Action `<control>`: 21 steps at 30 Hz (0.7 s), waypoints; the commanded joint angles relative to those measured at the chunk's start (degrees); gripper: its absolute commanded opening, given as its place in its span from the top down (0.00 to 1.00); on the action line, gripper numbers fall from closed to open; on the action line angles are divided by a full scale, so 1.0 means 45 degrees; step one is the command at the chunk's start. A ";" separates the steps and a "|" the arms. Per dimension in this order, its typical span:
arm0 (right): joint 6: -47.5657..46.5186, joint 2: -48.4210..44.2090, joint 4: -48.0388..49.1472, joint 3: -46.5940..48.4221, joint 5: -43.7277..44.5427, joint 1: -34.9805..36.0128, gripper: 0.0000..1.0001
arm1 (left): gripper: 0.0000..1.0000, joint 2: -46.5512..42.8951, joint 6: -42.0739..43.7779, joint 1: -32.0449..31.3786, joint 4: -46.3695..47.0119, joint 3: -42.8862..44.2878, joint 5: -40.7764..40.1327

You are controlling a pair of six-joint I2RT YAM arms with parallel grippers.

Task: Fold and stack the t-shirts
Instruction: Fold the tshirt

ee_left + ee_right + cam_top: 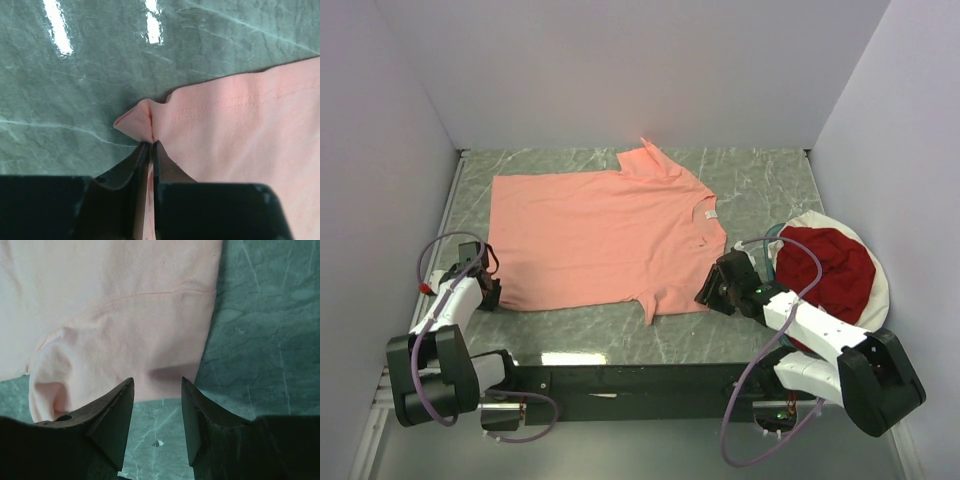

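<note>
Pinching the near hem corner of the salmon-pink t-shirt [600, 235] with the left pincer [151, 146], jaws together on a small raised peak of cloth; rest of the shirt flat on the desk [760, 185], stretching away to that pincer's right. Holding the right pincer [157, 382] apart, gripping nothing, low over the near sleeve edge; cloth just ahead and to its left, bare marble to its right. Long axis from one pincer to the other: hem at the left one, collar and white neck label [708, 214] just beyond the right one. Behind the right pincer, beside its arm: dark red t-shirt [830, 265] heaped in the basket [880, 290]. Probably setting up the first fold; seems to need the right pincer, nearer the shoulder end, closed on that edge, then both near corners carried across together.
</note>
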 commanded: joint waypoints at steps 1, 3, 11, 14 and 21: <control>0.0024 0.0003 0.0244 0.0134 0.0100 -0.0067 0.50 | 0.88 0.0348 0.0312 0.0130 -0.0084 0.0466 0.0000; 0.0004 -0.0192 0.0029 0.0134 0.0216 -0.0067 0.49 | 0.89 0.0505 0.0351 0.0169 -0.0143 0.0720 -0.0292; 0.0043 -0.0799 -0.0578 -0.0178 0.0198 -0.0086 0.48 | 0.89 0.0506 0.0722 0.0910 0.0110 0.0800 -0.0490; 0.0180 -0.0448 -0.0129 -0.0374 -0.0289 -0.0048 0.49 | 0.90 0.0505 0.0839 0.1009 0.0383 0.0682 -0.0178; 0.0746 -0.0739 0.0009 -0.0802 -0.0506 0.0556 0.50 | 0.91 0.0642 0.1035 0.1028 0.0501 0.0741 -0.0001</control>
